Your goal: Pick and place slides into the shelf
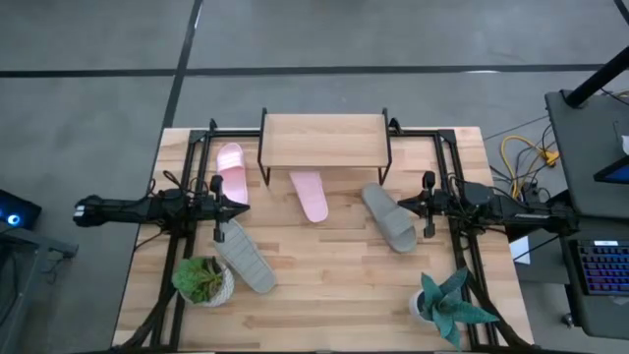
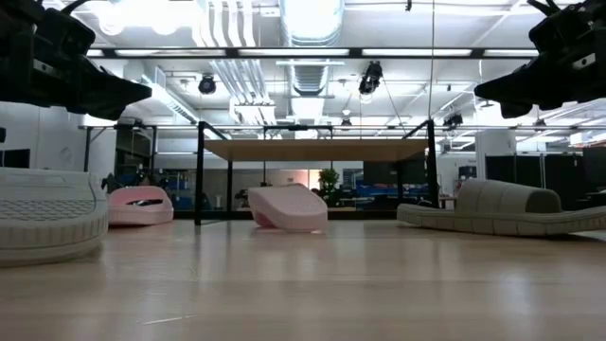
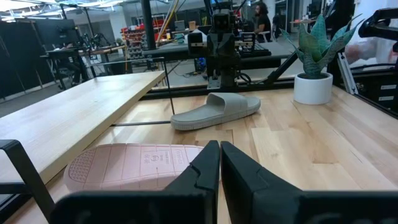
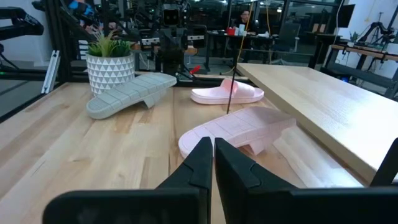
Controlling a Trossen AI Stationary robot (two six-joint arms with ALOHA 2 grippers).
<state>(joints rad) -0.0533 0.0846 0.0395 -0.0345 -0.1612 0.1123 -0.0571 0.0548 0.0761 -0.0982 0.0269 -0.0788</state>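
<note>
The shelf (image 1: 324, 143) stands at the table's far side, its plank top bare. One pink slide (image 1: 232, 169) lies strap up beside the shelf's left end. The other pink slide (image 1: 311, 195) lies sole up, its far end at the shelf's near edge. A grey slide (image 1: 388, 216) rests strap up to the right, and another grey slide (image 1: 246, 256) lies sole up at the near left. My left gripper (image 1: 241, 209) hovers shut between the left pink and grey slides. My right gripper (image 1: 403, 205) hovers shut well above the right grey slide.
A potted plant (image 1: 204, 280) stands at the near left and a second one (image 1: 447, 305) at the near right. Black frame rails (image 1: 182, 236) run along both table sides. Bare wood lies in the table's near middle. Desks and people show in the room beyond.
</note>
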